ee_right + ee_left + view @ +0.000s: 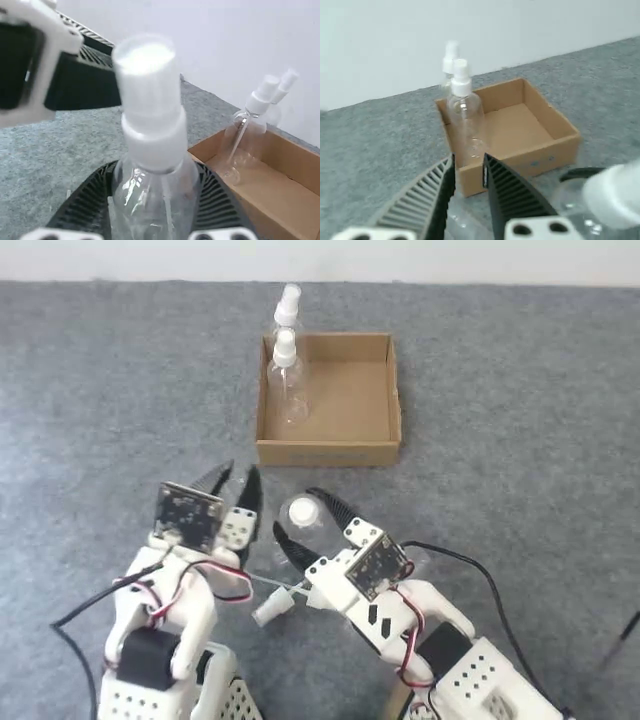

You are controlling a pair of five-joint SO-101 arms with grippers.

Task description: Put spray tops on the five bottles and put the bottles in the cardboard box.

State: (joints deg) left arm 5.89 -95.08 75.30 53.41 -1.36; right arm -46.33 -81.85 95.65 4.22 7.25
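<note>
Clear plastic bottle with white spray top (pixel 152 130) sits just in front of the brown cardboard box (pixel 378 450), right gripper (pixel 296 512) fingers clamped round it. Left gripper (pixel 469 160) is alongside, fingers slightly apart, empty. Two topped bottles (pixel 288 380) stand in the box's far left corner.

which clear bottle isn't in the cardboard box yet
From the brown cardboard box on the grey carpet, come toward the arms. The clear plastic bottle with a white spray top stands in the right gripper, outside the box; the other two bottles stand inside it.
</note>
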